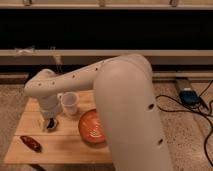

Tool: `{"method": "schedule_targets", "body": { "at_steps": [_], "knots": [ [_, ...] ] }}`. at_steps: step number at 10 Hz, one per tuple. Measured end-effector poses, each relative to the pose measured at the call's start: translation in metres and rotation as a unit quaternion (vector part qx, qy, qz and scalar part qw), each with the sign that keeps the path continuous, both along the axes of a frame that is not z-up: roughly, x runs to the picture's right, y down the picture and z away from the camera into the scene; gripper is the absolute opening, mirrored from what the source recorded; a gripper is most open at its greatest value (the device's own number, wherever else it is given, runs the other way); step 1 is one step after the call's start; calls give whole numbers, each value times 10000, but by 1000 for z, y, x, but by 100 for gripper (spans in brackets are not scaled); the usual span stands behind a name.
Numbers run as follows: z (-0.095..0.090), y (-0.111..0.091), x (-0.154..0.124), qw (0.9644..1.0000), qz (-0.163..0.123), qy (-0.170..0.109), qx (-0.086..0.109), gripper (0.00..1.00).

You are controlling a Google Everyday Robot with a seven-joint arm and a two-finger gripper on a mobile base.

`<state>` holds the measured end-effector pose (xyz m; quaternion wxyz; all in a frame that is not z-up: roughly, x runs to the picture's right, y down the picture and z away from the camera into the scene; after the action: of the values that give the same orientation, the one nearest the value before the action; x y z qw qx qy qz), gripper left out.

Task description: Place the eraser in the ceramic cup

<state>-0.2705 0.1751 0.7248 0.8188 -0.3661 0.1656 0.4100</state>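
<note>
**Hand low at the eraser, beside the cup**

We are looking at the desk (65,150) past our own white arm (125,100), which is filling much of the view and reaching left across the wood. The hand (50,121) is hanging low over the desk's left part, just beside the cup (69,103) and a little nearer the camera. The eraser (49,125) is showing only as a small dark patch right at the hand's tip, outside the cup. We cannot tell whether the hand is touching it, nor whether the hand is spread or pressed together. The cup is standing upright between the hand and the orange bowl (89,129), close to the bowl's rim. A dark red thing (31,143) is lying near the desk's front left corner, apart from the hand. Cables (200,107) are trailing over the floor at the right.
</note>
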Motion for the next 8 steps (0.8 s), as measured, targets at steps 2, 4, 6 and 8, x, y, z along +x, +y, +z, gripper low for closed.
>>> {"method": "schedule_targets", "body": {
  "at_steps": [2, 4, 6, 8],
  "knots": [
    [4, 0, -22, 9997, -200, -138, 66, 80],
    [23, -5, -41, 9991, -365, -175, 157, 80],
    [41, -14, -50, 9988, -401, -159, 218, 80],
    [58, -21, -64, 9987, -422, -168, 252, 80]
  ]
}}
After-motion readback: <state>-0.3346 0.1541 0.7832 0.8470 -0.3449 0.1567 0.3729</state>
